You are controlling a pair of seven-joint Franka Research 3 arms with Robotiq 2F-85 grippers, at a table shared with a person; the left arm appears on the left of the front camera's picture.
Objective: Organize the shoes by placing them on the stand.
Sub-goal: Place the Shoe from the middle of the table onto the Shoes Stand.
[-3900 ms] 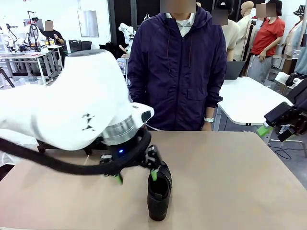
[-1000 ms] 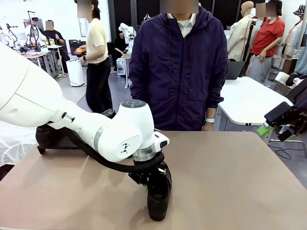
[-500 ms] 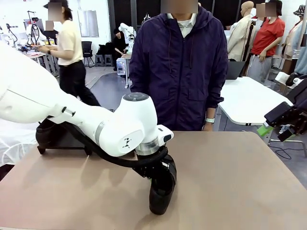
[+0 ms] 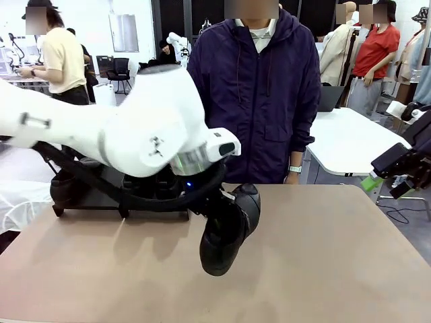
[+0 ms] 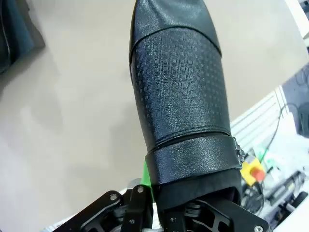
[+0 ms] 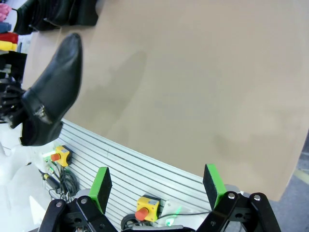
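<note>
I see L gripper (image 4: 217, 214) fingers clamped on shoe (image 4: 227, 231) at its heel end, shoe lifted off tabletop (image 4: 323, 256), toe tilted up. Stand (image 4: 101, 200) at 9 o'clock. R gripper (image 6: 157, 186) fingers spread wide, holding nothing.

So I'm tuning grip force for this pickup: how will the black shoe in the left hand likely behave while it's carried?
The shoe hangs heel-down off the table, gripped at its back opening by the left hand, so it may swing or pivot. Its glossy leather looks slippery. The upper keeps its shape, so it is probably fairly stiff.
</note>
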